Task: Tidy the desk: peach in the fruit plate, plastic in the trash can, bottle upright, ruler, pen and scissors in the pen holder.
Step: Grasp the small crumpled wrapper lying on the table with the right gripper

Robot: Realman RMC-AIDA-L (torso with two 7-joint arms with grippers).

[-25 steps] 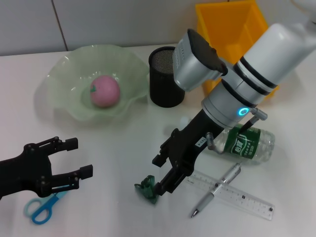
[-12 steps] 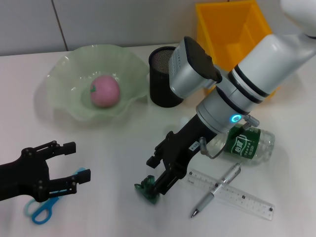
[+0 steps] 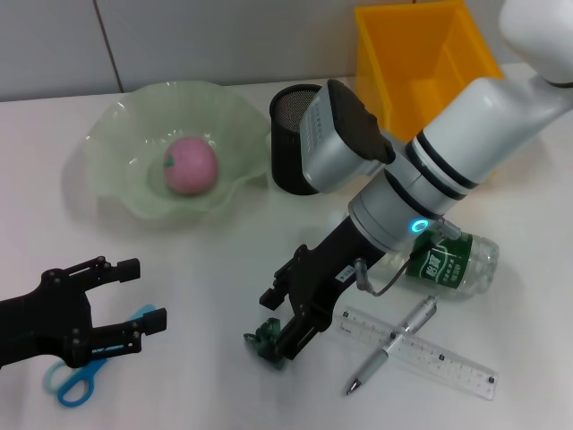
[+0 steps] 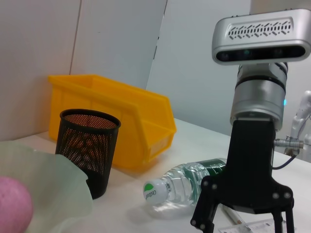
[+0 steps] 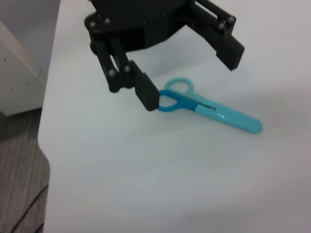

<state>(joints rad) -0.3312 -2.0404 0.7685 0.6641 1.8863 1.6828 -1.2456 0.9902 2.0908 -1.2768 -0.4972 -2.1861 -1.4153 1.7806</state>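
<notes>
Right tool (image 3: pixel 279 333) in head view sits low at counter (image 3: pixel 224 260) centre-near, jaws open at the green plastic scrap (image 3: pixel 266 340); since the earlier frame its arm has slid a bit left while the scrap has kept its spot. Left tool (image 3: pixel 134 294) at near left, released and spread, has shifted slightly nearer, over the blue scissors (image 3: pixel 72 376). Fruit plate (image 3: pixel 116 134) far left holds the peach (image 3: pixel 190 166). Black mesh pen holder (image 3: pixel 291 170) looks empty; yellow trash can (image 3: pixel 421 54) far right shows nothing inside. Bottle (image 3: pixel 457 260) lies on its side right of the arm; pen (image 3: pixel 394 345) rests across the ruler (image 3: pixel 448 358) at near right.

Left wrist view: pen holder, trash can, lying bottle, right tool (image 4: pixel 243 221) in front.

Right wrist view: left tool (image 5: pixel 194 73) spread above the scissors (image 5: pixel 214 110) on the counter.
</notes>
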